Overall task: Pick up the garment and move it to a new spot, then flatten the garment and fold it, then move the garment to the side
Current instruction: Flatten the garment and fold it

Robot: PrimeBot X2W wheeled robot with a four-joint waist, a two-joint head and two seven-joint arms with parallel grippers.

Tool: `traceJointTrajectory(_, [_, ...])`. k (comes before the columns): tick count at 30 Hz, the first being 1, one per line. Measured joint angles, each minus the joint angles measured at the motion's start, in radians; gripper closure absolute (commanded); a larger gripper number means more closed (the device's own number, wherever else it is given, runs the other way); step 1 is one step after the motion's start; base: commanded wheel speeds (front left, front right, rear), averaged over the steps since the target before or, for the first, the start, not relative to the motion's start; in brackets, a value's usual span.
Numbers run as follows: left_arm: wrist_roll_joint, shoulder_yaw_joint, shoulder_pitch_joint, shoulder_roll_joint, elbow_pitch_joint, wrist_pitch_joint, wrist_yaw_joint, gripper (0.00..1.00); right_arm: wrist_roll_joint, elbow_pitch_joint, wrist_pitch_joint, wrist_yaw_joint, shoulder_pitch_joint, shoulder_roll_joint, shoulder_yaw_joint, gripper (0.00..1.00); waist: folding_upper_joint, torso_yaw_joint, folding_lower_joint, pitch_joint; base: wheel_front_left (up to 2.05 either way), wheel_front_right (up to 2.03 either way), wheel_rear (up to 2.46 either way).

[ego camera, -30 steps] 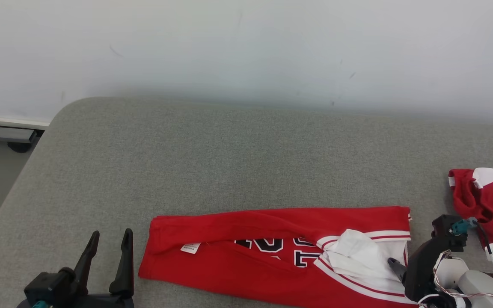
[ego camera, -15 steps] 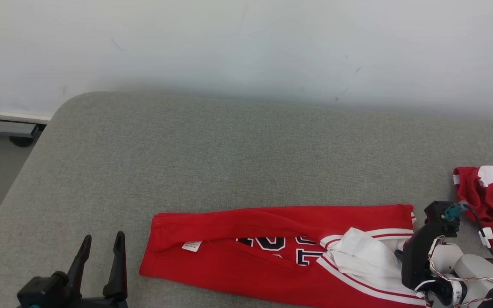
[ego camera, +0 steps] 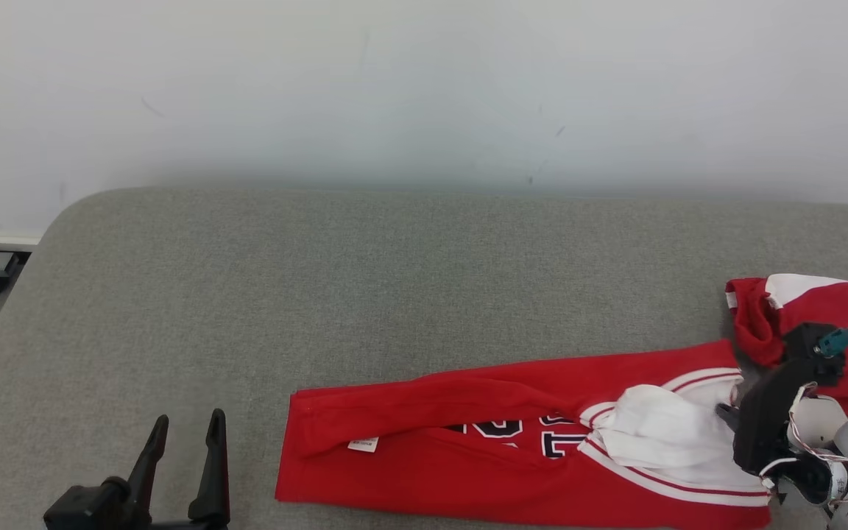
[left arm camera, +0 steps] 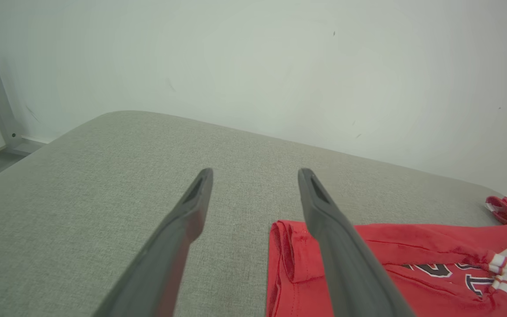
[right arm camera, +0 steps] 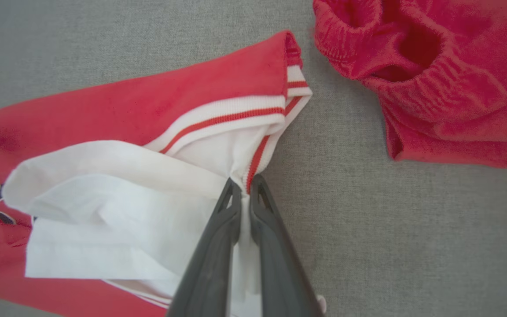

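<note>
Grey cushion [ego camera: 394, 280] carries the folded red garment [ego camera: 468, 471] along its near edge, right of middle. Best dragged low and slowly, so the fold holds and it clears the crumpled red bundle [ego camera: 821, 309] at the cushion's right edge. The right gripper [right arm camera: 244, 185] pinches the garment's white striped hem. The left gripper [ego camera: 185, 427], at the cushion's near left, gapes empty. Dark lettering [ego camera: 512, 427] and a white label [ego camera: 363, 444] peek out.

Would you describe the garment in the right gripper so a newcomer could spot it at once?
On the grey table, look along the near edge. The long folded red jersey lies there, its white striped end pinched by the right gripper. Unlike the bunched red garment beside it, it shows dark lettering.
</note>
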Motion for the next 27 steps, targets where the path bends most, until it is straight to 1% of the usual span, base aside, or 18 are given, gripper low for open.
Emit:
traceJointTrajectory(1, [0.0,-0.002,0.0,0.0,0.0,0.0,0.0,0.0,0.027,-0.011,0.005,0.013,0.002,0.007,-0.014,1.0,-0.0001,-0.005,0.0,-0.002,0.0,0.0,0.0])
traceJointTrajectory(5, [0.0,-0.012,0.002,-0.002,0.005,0.001,0.0,0.0,0.139,-0.074,0.049,0.089,0.005,0.049,-0.053,1.0,0.0,-0.017,0.0,-0.012,0.0,0.0,0.0])
traceJointTrajectory(7, [0.001,-0.018,0.003,-0.004,0.009,0.002,0.0,0.0,0.188,-0.107,0.079,0.116,0.006,0.07,-0.066,1.0,-0.0001,-0.021,-0.0001,-0.017,0.0,0.0,0.0])
traceJointTrajectory(11, [0.006,-0.027,0.005,-0.01,0.018,0.005,0.0,0.0,0.274,-0.17,0.146,0.128,0.009,0.081,-0.09,1.0,-0.0001,-0.019,-0.0001,-0.025,0.0,0.0,0.0])
traceJointTrajectory(15, [0.007,-0.038,0.005,-0.025,0.023,0.013,0.0,0.0,0.318,-0.215,0.186,0.129,0.01,0.086,-0.101,1.0,0.0,-0.009,0.0,-0.025,0.0,0.0,0.0])
traceJointTrajectory(18, [0.007,-0.048,0.002,-0.035,0.028,0.014,0.0,0.0,0.348,-0.263,0.235,0.127,0.007,0.116,-0.101,1.0,0.0,0.007,0.0,-0.024,0.0,0.0,0.0])
traceJointTrajectory(20, [0.007,-0.052,-0.002,-0.038,0.032,0.016,-0.001,0.0,0.364,-0.282,0.259,0.116,0.002,0.133,-0.095,1.0,-0.0001,0.016,0.0,-0.023,0.0,0.0,0.0])
traceJointTrajectory(23, [0.007,-0.057,-0.003,-0.045,0.04,0.023,-0.001,0.0,0.37,-0.302,0.287,0.088,-0.001,0.153,-0.084,1.0,-0.0001,0.033,0.0,-0.021,0.0,0.0,0.0])
traceJointTrajectory(24, [0.007,-0.061,-0.006,-0.054,0.049,0.023,-0.002,0.0,0.38,-0.308,0.3,0.068,-0.008,0.168,-0.082,1.0,0.0,0.045,0.0,-0.02,0.0,0.0,0.0])
traceJointTrajectory(27, [0.007,-0.067,-0.011,-0.065,0.058,0.024,-0.002,0.0,0.392,-0.31,0.307,0.03,-0.028,0.194,-0.086,1.0,0.0,0.064,0.0,-0.019,0.0,0.0,0.0])
